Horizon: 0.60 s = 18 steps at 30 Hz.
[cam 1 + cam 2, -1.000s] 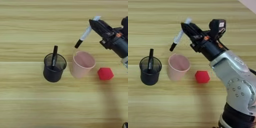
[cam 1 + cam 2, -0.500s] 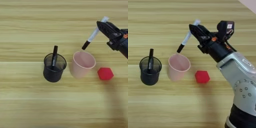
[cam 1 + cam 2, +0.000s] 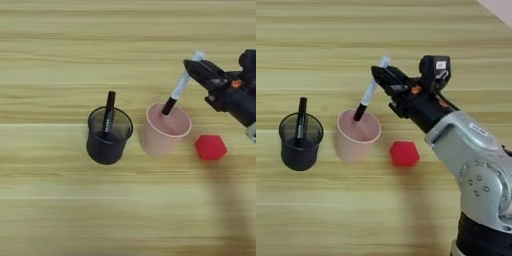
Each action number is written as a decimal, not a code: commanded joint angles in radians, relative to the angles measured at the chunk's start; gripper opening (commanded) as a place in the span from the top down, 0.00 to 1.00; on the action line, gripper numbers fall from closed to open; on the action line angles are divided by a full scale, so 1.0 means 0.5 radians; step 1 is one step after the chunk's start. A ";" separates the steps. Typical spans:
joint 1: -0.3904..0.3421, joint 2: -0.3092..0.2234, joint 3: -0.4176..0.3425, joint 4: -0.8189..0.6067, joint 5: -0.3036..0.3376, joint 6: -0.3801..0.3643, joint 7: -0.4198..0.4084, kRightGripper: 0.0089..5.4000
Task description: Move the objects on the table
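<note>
White marker poised over the pink cup.

Left eye: the claw [image 3: 196, 67] pinches the white marker [image 3: 181, 87] near its top, dark tip just inside the pink cup [image 3: 165, 129]; lower it steeply so it clears the rim.
Right eye: the black marker [image 3: 301, 119] stands in the mesh cup [image 3: 300, 142]; the red block [image 3: 404, 153] rests on the bench [image 3: 316, 210], just beside the pink cup.

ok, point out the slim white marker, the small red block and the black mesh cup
slim white marker [image 3: 370, 92], right eye view, mid barrel
small red block [image 3: 210, 147], left eye view, top face
black mesh cup [image 3: 101, 148], left eye view, front wall
</note>
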 commanded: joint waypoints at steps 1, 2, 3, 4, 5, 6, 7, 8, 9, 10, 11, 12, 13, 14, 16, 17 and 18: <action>-0.064 -0.079 0.043 -0.026 -0.088 -0.129 0.033 0.86; -0.057 -0.076 0.066 -0.020 -0.106 -0.132 0.044 0.86; -0.052 -0.073 0.081 -0.015 -0.121 -0.137 0.053 0.86; -0.043 -0.073 0.101 -0.011 -0.138 -0.143 0.064 0.86; -0.037 -0.073 0.116 -0.008 -0.150 -0.148 0.073 0.86; -0.032 -0.072 0.128 -0.005 -0.162 -0.153 0.081 0.86; -0.028 -0.071 0.137 -0.001 -0.173 -0.157 0.087 0.86; -0.026 -0.069 0.144 0.003 -0.184 -0.160 0.094 0.86; -0.023 -0.069 0.151 0.007 -0.194 -0.163 0.101 0.86; -0.016 -0.073 0.162 0.013 -0.208 -0.167 0.113 0.86; -0.010 -0.076 0.170 0.019 -0.219 -0.171 0.122 0.86; -0.005 -0.077 0.177 0.024 -0.230 -0.176 0.131 0.86; -0.001 -0.077 0.184 0.028 -0.241 -0.181 0.141 0.86; 0.002 -0.078 0.189 0.032 -0.252 -0.186 0.149 0.86; 0.007 -0.078 0.198 0.035 -0.270 -0.193 0.164 0.86; 0.010 -0.080 0.203 0.035 -0.278 -0.196 0.173 0.86; 0.013 -0.080 0.206 0.035 -0.285 -0.198 0.180 0.86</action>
